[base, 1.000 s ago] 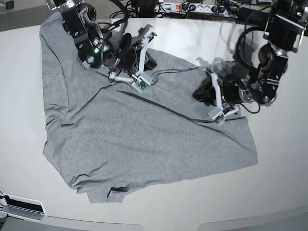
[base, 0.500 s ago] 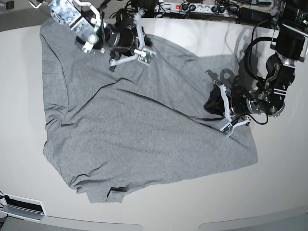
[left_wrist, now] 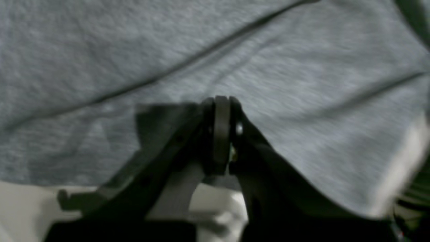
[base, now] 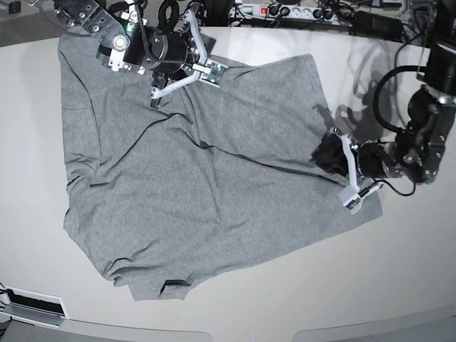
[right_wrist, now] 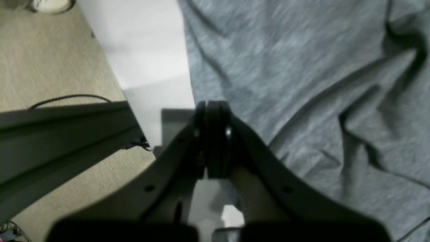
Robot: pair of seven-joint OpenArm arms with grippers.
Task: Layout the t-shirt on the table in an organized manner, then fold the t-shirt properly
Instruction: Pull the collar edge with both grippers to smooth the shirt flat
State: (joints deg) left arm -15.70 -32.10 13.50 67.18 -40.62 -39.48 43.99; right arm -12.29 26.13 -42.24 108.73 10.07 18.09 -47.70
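Note:
The heather-grey t-shirt (base: pixel 192 199) lies plain side up on the white table (base: pixel 406 285), mostly spread, with creases running between my two grippers. My right gripper (base: pixel 205 58) is shut at the shirt's back edge; in the right wrist view its jaws (right_wrist: pixel 211 106) meet where the shirt (right_wrist: pixel 302 84) borders bare table (right_wrist: pixel 151 50). My left gripper (base: pixel 322 153) is shut on the shirt's right edge; in the left wrist view its closed jaws (left_wrist: pixel 221 101) lie against stretched fabric (left_wrist: pixel 168 50). No lettering shows.
A power strip (base: pixel 285 11) and cables lie behind the table's back edge. A white-and-black box (base: pixel 32 306) sits at the front left corner. The right wrist view shows beige floor (right_wrist: pixel 40 67) and a grey beam (right_wrist: pixel 60 134) beyond the table edge.
My right gripper has moved back and left, my left gripper right and toward the front. The shirt's back right part has shifted toward the back left.

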